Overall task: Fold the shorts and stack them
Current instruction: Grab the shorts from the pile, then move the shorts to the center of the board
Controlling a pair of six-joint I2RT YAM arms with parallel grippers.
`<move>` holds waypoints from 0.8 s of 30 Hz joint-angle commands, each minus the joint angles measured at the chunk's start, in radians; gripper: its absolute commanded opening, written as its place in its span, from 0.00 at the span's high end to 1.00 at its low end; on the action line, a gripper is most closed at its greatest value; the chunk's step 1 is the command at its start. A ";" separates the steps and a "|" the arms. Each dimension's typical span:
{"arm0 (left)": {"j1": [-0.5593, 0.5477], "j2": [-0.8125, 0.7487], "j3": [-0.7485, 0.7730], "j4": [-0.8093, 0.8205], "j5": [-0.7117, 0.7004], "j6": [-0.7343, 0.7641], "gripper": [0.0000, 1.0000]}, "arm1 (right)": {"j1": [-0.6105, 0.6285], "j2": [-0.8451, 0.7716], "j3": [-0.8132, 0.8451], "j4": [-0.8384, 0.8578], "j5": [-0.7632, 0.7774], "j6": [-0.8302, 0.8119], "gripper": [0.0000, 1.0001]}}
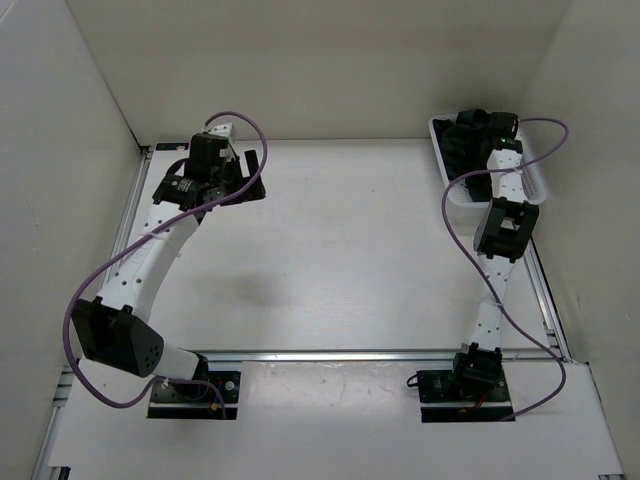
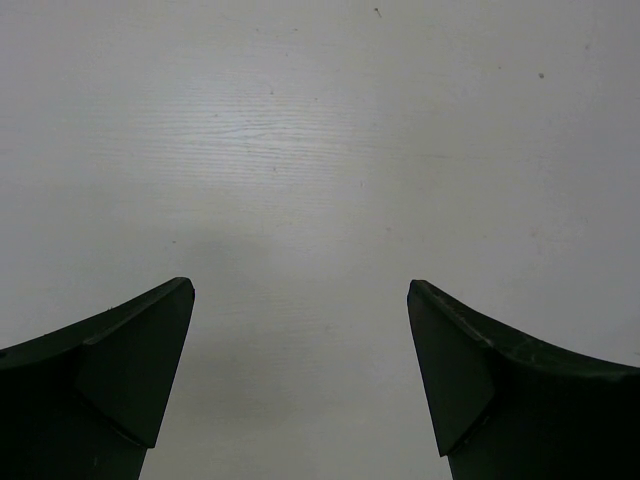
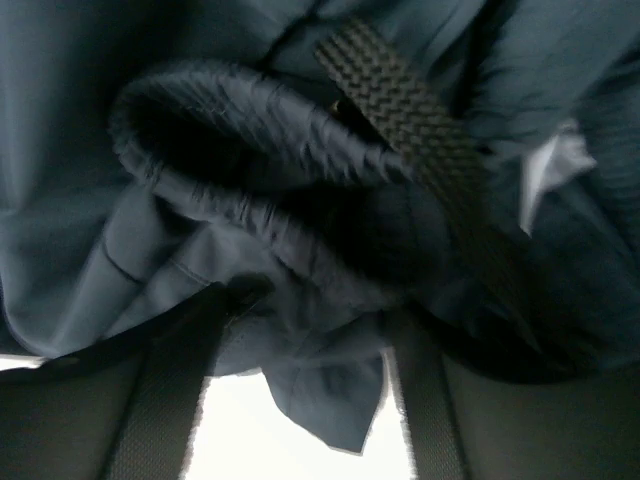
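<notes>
Plainly, the right gripper (image 3: 305, 335) was thrust down into the white basket (image 1: 455, 198) at the table's far right corner, with the right arm (image 1: 495, 290) stretched forward from its base. Its jaws stood partly apart, and the shorts (image 3: 250, 160) were bunched between and over them. Whether they gripped the cloth could not be told. The fabric was dark navy, soft and crumpled, gathered at the waist, and crossed by a flat ribbed band (image 3: 400, 100). The left gripper (image 2: 300, 290), on the left arm (image 1: 150, 265) bent toward the far left, gaped wide and held nothing above the white table (image 2: 320, 120).
</notes>
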 commanded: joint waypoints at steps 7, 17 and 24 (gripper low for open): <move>0.029 -0.041 0.083 0.001 -0.114 -0.014 0.00 | 0.004 -0.113 -0.087 0.161 -0.012 0.091 0.99; 0.160 -0.141 0.077 -0.053 0.030 -0.032 0.00 | 0.054 -0.580 -0.242 0.034 0.002 -0.102 0.99; 0.187 -0.131 0.123 -0.249 0.079 -0.082 0.00 | 0.152 -0.811 0.027 -0.112 -0.216 -0.213 0.99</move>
